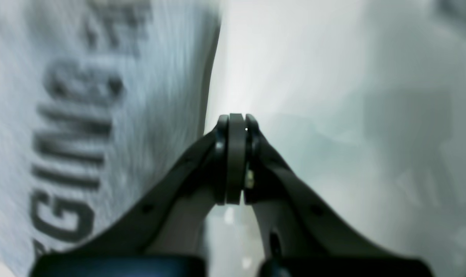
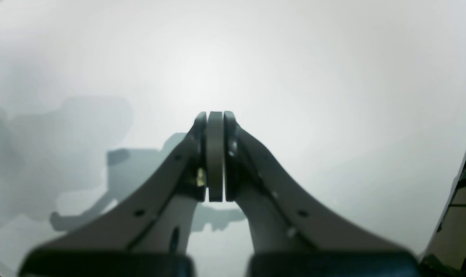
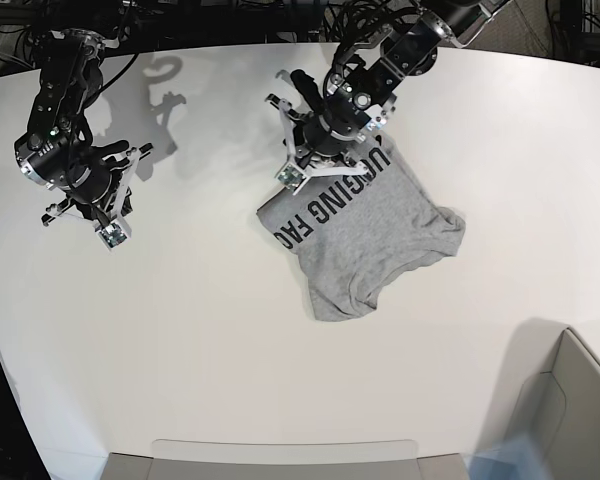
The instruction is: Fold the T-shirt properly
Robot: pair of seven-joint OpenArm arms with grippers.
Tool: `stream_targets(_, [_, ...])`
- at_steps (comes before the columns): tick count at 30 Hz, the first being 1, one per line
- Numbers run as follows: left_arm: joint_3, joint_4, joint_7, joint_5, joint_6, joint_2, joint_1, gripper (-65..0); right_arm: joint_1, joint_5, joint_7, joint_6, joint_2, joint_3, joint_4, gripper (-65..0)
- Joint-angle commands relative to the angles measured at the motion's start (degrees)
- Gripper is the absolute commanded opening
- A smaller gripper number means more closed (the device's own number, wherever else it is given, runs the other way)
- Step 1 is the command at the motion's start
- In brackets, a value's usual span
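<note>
On table (image 3: 180,330): T-shirt (image 3: 365,235) crumpled, lettering up.

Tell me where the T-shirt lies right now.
In the base view the T-shirt lies on the white table, right of centre, its upper left edge beneath the shut left gripper.

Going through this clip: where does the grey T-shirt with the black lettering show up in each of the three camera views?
Left wrist: the T-shirt fills the left side, lettering blurred, beside the shut left tool.
Right wrist: not in it; only the white table and the shut right tool.
Base: centre-right, crumpled, partly under the left tool.
Shared landmark: the white table, in all three views.
</note>
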Motion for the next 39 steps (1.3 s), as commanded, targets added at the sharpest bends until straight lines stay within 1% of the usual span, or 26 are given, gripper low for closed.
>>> stream_targets(1, [-1.2, 0.1, -0.8, 0.6, 0.3, -1.1, -0.9, -65.0, 0.6, 0.3, 1.0, 0.9, 0.6, 0.1, 0.8, -65.0])
stream_targets(5, [-4.4, -0.1, -0.8, 0.6, 0.4, -6.3, 0.6, -65.0, 0.4, 0.3, 1.0, 0.9, 0.6, 0.1, 0.9, -65.0])
stream_targets(6, [-6.4, 0.4, -0.8, 0.6, 0.4, -7.5, 1.3, -65.0, 0.3, 0.3, 1.0, 0.9, 0.6, 0.1, 0.9, -65.0])
stream_targets(8, [-11.7, 1.5, -0.8, 0.6, 0.4, -8.4, 2.6, -65.0, 0.1, 0.3, 1.0, 0.9, 0.6, 0.1, 1.0, -65.0])
stream_targets(11, [-18.7, 4.2, -0.8, 0.6, 0.2, -8.5, 5.1, -65.0, 0.0, 0.3, 0.8, 0.9, 0.4, 0.1, 1.0, -65.0])
stream_targets(13, [-20.8, 6.2, -0.8, 0.6, 0.1, -8.5, 5.7, -65.0, -0.1, 0.3, 0.7, 0.9, 0.4, 0.0, 1.0, -65.0])
stream_targets(20, [-21.4, 18.7, -1.4, 0.4, 0.0, -8.3, 8.9, -65.0, -0.8, 0.3, 0.9, 0.9, 0.4, 0.0, 1.0, -65.0])
stream_targets(21, [-21.4, 19.3, -1.5, 0.3, 0.1, -7.8, 8.4, -65.0, -0.8, 0.3, 0.7, 0.9, 0.4, 0.0, 1.0, -65.0])
stream_targets(22, [-21.7, 19.2, -1.5, 0.4, 0.3, -6.3, 7.7, -65.0, -1.1, 0.3, 0.6, 0.9, 0.4, 0.0, 1.0, -65.0])
stream_targets(24, [-21.9, 16.1, -1.5, 0.5, 0.3, -3.7, 3.8, -65.0, -1.8, 0.3, 0.9, 0.9, 0.4, 0.0, 1.1, -65.0])
stream_targets(28, [-21.3, 5.3, -1.6, 0.3, 0.3, -0.1, -4.6, -65.0, -2.8, 0.3, 0.9, 0.9, 0.5, 0.0, 1.2, -65.0])
stream_targets(30, [-21.7, 0.9, -2.8, 0.5, 0.3, 1.7, -7.4, -65.0, -3.3, 0.3, 0.9, 0.9, 0.5, 0.0, 1.4, -65.0])
stream_targets(34, [-21.7, -7.6, -5.9, 0.5, 0.3, 2.4, -10.4, -65.0, -4.2, 0.3, 1.0, 0.9, 0.5, 0.0, 1.4, -65.0])
stream_targets(39, [-21.3, -17.1, -9.7, 0.5, 0.0, 2.2, -10.4, -65.0, -4.4, 0.3, 1.0, 0.9, 0.6, 0.3, 1.4, -65.0])
